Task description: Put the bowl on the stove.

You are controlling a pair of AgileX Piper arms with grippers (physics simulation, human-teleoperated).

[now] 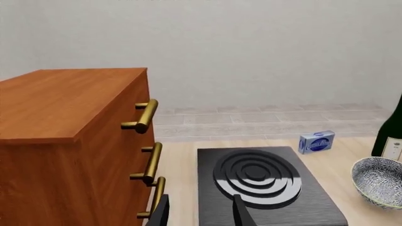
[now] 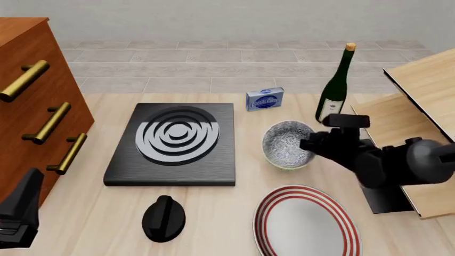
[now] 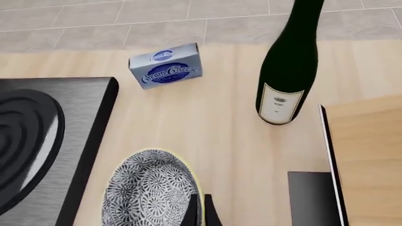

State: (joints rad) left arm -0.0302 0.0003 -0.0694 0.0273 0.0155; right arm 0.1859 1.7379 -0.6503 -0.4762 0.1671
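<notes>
One plate nearest; one bowl, right end effector pinching rim; one stove; left end effector open.

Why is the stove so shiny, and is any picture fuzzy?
In the front view the stove burner shows bright white glare on its rings; the left wrist view shows the same sheen. The right wrist view is sharp: the bowl speckles and the cream cheese box lettering read clearly. No view looks blurred.
</notes>
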